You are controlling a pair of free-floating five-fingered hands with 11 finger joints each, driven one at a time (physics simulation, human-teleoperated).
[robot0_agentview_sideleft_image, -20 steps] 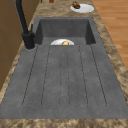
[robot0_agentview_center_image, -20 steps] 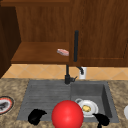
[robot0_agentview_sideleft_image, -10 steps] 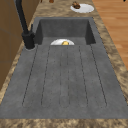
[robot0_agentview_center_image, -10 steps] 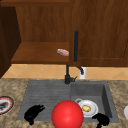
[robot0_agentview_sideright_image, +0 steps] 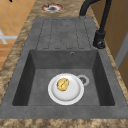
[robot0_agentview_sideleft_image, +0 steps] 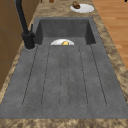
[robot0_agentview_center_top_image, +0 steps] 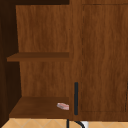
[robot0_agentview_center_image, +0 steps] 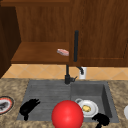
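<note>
Left hand [robot0_agentview_center_image: 28,107] drifts leftward, fingers relaxed, at the red ball's [robot0_agentview_center_image: 67,114] nine o'clock. Right hand [robot0_agentview_center_image: 100,119], fingers curled on nothing, hangs at the plate's [robot0_agentview_center_image: 93,111] five o'clock.

no readable text, labels, brands or numbers anywhere

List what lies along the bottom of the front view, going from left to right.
Red-rimmed plate → left hand → red ball → white plate with yellow food → right hand → white plate at the right edge.
</note>
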